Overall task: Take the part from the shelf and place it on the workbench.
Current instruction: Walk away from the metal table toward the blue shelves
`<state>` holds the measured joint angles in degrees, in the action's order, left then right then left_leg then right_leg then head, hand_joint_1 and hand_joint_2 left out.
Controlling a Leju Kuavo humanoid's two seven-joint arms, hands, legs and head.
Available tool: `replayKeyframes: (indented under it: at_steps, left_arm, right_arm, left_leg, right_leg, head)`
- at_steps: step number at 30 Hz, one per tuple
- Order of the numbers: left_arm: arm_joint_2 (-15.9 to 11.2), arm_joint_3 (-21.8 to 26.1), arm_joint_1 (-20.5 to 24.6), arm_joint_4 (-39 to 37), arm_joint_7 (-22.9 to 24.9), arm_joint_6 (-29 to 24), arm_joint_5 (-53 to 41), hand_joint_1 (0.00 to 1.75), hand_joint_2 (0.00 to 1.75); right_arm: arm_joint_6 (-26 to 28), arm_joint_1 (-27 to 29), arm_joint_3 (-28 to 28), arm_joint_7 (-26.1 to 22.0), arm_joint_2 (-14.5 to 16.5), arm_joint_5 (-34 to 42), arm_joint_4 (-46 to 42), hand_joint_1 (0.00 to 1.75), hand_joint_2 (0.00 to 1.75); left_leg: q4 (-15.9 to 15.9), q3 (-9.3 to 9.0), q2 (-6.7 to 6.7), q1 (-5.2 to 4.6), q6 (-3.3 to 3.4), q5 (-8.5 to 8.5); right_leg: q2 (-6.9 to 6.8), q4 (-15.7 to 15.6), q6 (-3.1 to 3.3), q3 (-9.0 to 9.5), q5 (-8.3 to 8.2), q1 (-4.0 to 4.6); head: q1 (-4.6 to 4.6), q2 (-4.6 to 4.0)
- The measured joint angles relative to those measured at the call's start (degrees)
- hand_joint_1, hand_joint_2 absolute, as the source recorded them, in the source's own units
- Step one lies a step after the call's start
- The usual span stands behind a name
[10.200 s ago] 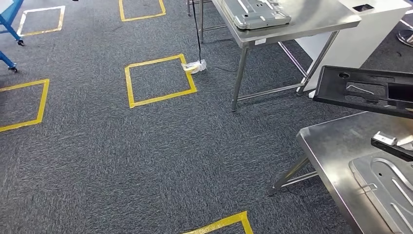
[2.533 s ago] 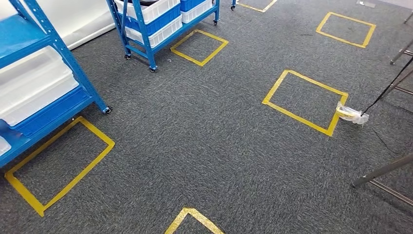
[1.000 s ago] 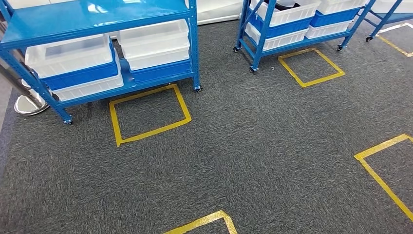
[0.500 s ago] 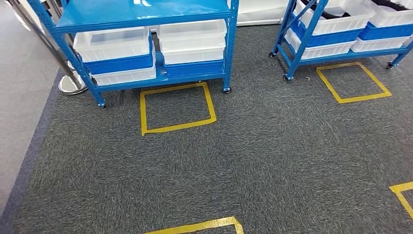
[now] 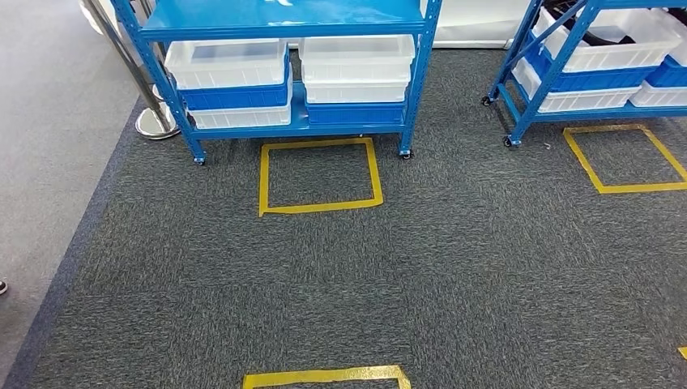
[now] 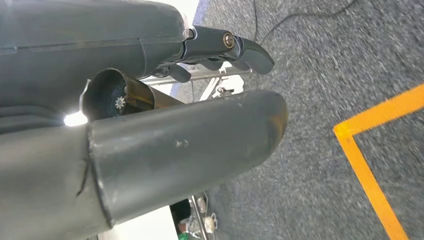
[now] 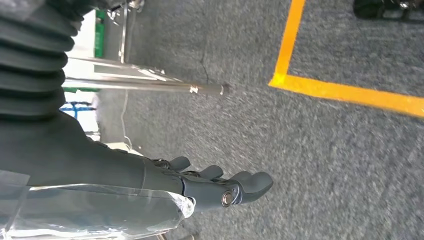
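Two blue shelves (image 5: 300,32) ahead on grey carpet, white and blue bins (image 5: 227,65) stacked inside; part itself not distinguishable. Left hand (image 6: 220,47) and right hand (image 7: 215,185) hang over floor, fingers extended, holding nothing.

shelf (image 5: 283,20) ahead | bins (image 5: 227,69) inside, likely stacked | floor square (image 5: 320,174) before it

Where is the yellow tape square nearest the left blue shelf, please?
In the head view, the yellow tape square lies on the grey carpet directly in front of the left blue shelf, between its front wheels.
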<state>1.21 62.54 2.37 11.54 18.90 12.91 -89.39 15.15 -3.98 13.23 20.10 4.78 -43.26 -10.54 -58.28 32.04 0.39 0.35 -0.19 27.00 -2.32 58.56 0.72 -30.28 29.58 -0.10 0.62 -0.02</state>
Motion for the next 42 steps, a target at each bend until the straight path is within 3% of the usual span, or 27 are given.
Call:
replayKeyframes:
  at_steps: [1, 4, 6, 9, 10, 11, 12, 14, 16, 21, 22, 24, 25, 26, 27, 28, 30, 32, 35, 36, 38, 40, 42]
  left_arm:
    - [0.1, 0.0, 0.0, 0.0, -0.1, 0.1, 0.0, 0.0, 0.0]
    - [0.2, -0.1, 0.0, 0.0, -0.3, 0.6, -0.1, 0.0, 0.0]
    - [0.4, -0.2, 0.0, 0.0, -0.4, 0.7, -0.1, 0.0, 0.0]
    - [0.5, -0.3, 0.1, 0.0, -0.4, 0.7, -0.1, 0.0, 0.0]
    - [0.6, -0.3, 0.1, 0.0, -0.4, 0.7, -0.1, 0.0, 0.0]
    - [0.6, -0.3, 0.1, 0.0, -0.4, 0.7, -0.2, 0.0, 0.0]
    - [0.7, -0.3, 0.1, 0.0, -0.4, 0.7, -0.2, 0.0, 0.0]
    - [0.8, -0.3, 0.1, 0.0, -0.4, 0.7, -0.2, 0.0, 0.0]
    - [0.9, -0.3, 0.1, 0.0, -0.5, 0.8, -0.3, 0.0, 0.0]
    - [1.0, -0.4, 0.2, 0.0, -0.7, 1.1, -0.4, 0.0, 0.0]
    - [1.0, -0.4, 0.3, 0.0, -0.8, 1.1, -0.4, 0.0, 0.0]
    - [1.1, -0.4, 0.2, 0.0, -0.8, 1.2, -0.4, 0.0, 0.0]
    - [1.1, -0.4, 0.2, 0.0, -0.8, 1.2, -0.4, 0.0, 0.0]
    - [1.1, -0.4, 0.1, 0.0, -0.8, 1.2, -0.4, 0.0, 0.0]
    - [1.1, -0.4, 0.0, 0.0, -0.8, 1.3, -0.4, 0.0, 0.0]
    - [1.1, -0.4, -0.1, 0.0, -0.8, 1.4, -0.4, 0.0, 0.0]
    - [1.1, -0.4, -0.2, 0.0, -0.9, 1.4, -0.4, 0.0, 0.0]
    - [1.0, -0.4, -0.2, 0.0, -0.9, 1.5, -0.5, 0.0, 0.0]
    - [1.1, -0.4, -0.2, 0.0, -1.0, 1.6, -0.6, 0.0, 0.0]
    - [1.1, -0.4, -0.3, 0.0, -1.0, 1.7, -0.6, 0.0, 0.0]
    - [1.1, -0.4, -0.4, 0.0, -1.1, 1.7, -0.6, 0.0, 0.0]
    - [1.2, -0.4, -0.3, 0.0, -1.1, 1.8, -0.6, 0.0, 0.0]
    - [1.3, -0.4, -0.4, 0.0, -1.1, 1.8, -0.6, 0.0, 0.0]
  right_arm:
    - [-0.2, 0.0, 0.0, 0.2, 0.0, 0.0, 0.0, 0.0, 0.0]
    - [-0.7, -0.1, 0.0, 0.6, 0.1, -0.1, 0.0, 0.0, 0.0]
    - [-0.7, -0.1, 0.0, 0.6, 0.1, -0.1, 0.0, 0.0, 0.0]
    - [-0.7, -0.1, 0.1, 0.6, 0.1, -0.2, 0.0, 0.0, 0.0]
    - [-0.8, 0.0, 0.2, 0.6, 0.1, -0.2, 0.0, 0.0, 0.0]
    - [-0.8, 0.1, 0.2, 0.6, 0.1, -0.2, 0.0, 0.0, 0.0]
    - [-0.9, 0.1, 0.3, 0.6, 0.1, -0.2, 0.0, 0.0, 0.0]
    - [-0.9, 0.2, 0.4, 0.6, 0.1, -0.2, 0.0, 0.0, 0.0]
    - [-0.9, 0.1, 0.7, 0.6, 0.1, -0.2, 0.0, 0.0, 0.0]
    - [-0.9, 0.1, 0.9, 0.7, 0.1, -0.2, 0.0, 0.0, 0.0]
    - [-0.9, 0.1, 0.9, 0.8, 0.1, -0.2, 0.0, 0.0, 0.0]
    - [-0.9, 0.2, 0.9, 0.8, 0.1, -0.3, 0.0, 0.0, 0.0]
    - [-0.9, 0.2, 0.9, 0.8, 0.1, -0.3, 0.0, 0.0, 0.0]
    - [-0.9, 0.2, 0.9, 0.8, 0.1, -0.3, 0.0, 0.0, 0.0]
    - [-0.9, 0.3, 1.0, 0.8, 0.1, -0.3, 0.0, 0.0, 0.0]
    - [-0.9, 0.3, 1.0, 0.8, 0.1, -0.3, 0.0, 0.0, 0.0]
    - [-0.9, 0.4, 1.0, 0.7, 0.2, -0.4, 0.1, 0.0, 0.0]
    - [-0.9, 0.3, 1.0, 0.7, 0.3, -0.5, 0.1, 0.0, 0.0]
    - [-1.0, 0.1, 1.3, 0.8, 0.4, -0.7, 0.2, 0.0, 0.0]
    - [-1.0, 0.0, 1.3, 0.8, 0.4, -0.8, 0.2, 0.0, 0.0]
    - [-1.0, 0.0, 1.4, 0.8, 0.4, -1.0, 0.2, 0.0, 0.0]
    - [-1.0, 0.1, 1.6, 0.8, 0.4, -1.1, 0.2, 0.0, 0.0]
    - [-1.0, 0.3, 1.8, 0.8, 0.4, -1.1, 0.2, 0.0, 0.0]
  left_leg:
    - [0.0, 0.01, -0.03, -0.12, 0.14, 0.02]
    - [0.2, 0.0, -0.09, -0.24, 1.24, -0.01]
    - [0.9, -0.31, -0.13, 0.15, 1.95, -0.37]
    - [1.2, -0.34, -0.21, 0.27, 2.5, -0.52]
    - [1.2, -0.34, -0.31, 0.25, 2.54, -0.45]
    - [1.1, -0.4, -0.46, 0.25, 2.53, -0.35]
    - [1.1, -0.52, -0.63, 0.26, 2.47, -0.23]
    - [1.0, -0.85, -0.88, 0.27, 2.08, 0.06]
    - [0.6, -0.87, -1.01, 0.09, 1.39, 0.53]
    - [-0.8, -0.87, -0.9, 0.2, -0.35, 2.05]
    - [-3.2, 0.17, -0.81, 0.29, -0.63, 3.17]
    - [-10.7, 4.33, -0.7, 0.39, -1.0, 5.97]
    - [-14.2, 6.58, -0.7, 0.4, -1.09, 6.79]
    - [-16.0, 8.11, -0.7, 0.39, -1.08, 6.51]
    - [-15.6, 8.63, -0.7, 0.36, -0.94, 4.98]
    - [-13.0, 8.05, -0.69, 0.3, -0.66, 2.44]
    - [-6.0, 5.49, -0.53, -0.11, 0.21, -1.89]
    - [-2.0, 3.59, -0.3, -0.66, 1.01, -2.05]
    - [0.0, 1.33, -0.51, -0.68, 2.09, -0.4]
    - [0.7, 0.16, -0.64, -0.51, 2.44, -0.08]
    - [2.0, -2.19, -0.78, -0.21, 2.81, 0.77]
    - [2.5, -4.27, -0.87, -0.05, 2.83, 2.19]
    - [2.7, -6.67, -1.14, 0.16, 2.57, 4.04]
  right_leg:
    - [0.0, -0.1, -0.16, 0.07, -0.07, -0.1]
    - [0.03, -0.5, -1.44, 0.34, -0.23, -0.48]
    - [0.84, 1.2, -1.88, -0.3, 1.15, -0.48]
    - [2.01, 11.2, -2.12, -5.32, 6.24, -0.64]
    - [2.06, 14.3, -2.18, -6.96, 7.04, -0.68]
    - [2.08, 15.5, -2.21, -7.8, 6.71, -0.71]
    - [2.08, 14.5, -2.2, -7.49, 5.24, -0.77]
    - [2.19, 7.1, -2.0, -4.24, 0.99, -0.88]
    - [2.35, 1.1, -1.63, -1.6, -1.01, -0.75]
    - [2.27, -0.4, 0.04, -0.2, -0.45, -0.67]
    - [2.19, -0.6, 0.39, 0.26, -0.32, -0.76]
    - [2.06, -0.7, 0.81, 0.88, 0.27, -0.65]
    - [2.04, -0.7, 0.88, 1.27, 0.68, -0.57]
    - [2.04, -0.7, 0.89, 1.79, 1.17, -0.49]
    - [2.04, -0.7, 0.88, 2.45, 1.72, -0.43]
    - [2.04, -0.7, 0.82, 3.25, 2.29, -0.36]
    - [1.98, -0.8, 0.55, 4.57, 3.49, -0.27]
    - [1.89, -1.2, -0.07, 5.37, 4.35, -0.28]
    - [1.73, -0.1, -1.16, 6.36, 3.47, -0.34]
    - [1.78, 1.9, -1.44, 5.57, 2.78, -0.35]
    - [2.03, 8.4, -1.77, 1.22, 2.71, -0.48]
    - [2.21, 14.2, -2.17, -4.52, 5.6, -0.64]
    - [2.22, 14.9, -2.62, -8.3, 8.89, -0.86]
  head:
    - [-0.01, 0.0]
    - [-0.03, 0.0]
    - [0.03, 0.0]
    - [0.1, 0.01]
    - [0.1, 0.01]
    - [0.09, 0.02]
    - [0.1, 0.01]
    - [0.1, 0.01]
    - [0.08, 0.0]
    - [0.0, 0.0]
    - [-0.03, 0.0]
    - [-0.1, 0.0]
    - [-0.09, 0.01]
    - [-0.09, 0.01]
    - [-0.09, 0.01]
    - [-0.09, 0.0]
    - [0.0, 0.0]
    - [0.1, 0.01]
    - [0.16, 0.0]
    - [0.22, -0.01]
    - [0.32, -0.01]
    - [0.36, -0.01]
    - [0.37, 0.0]
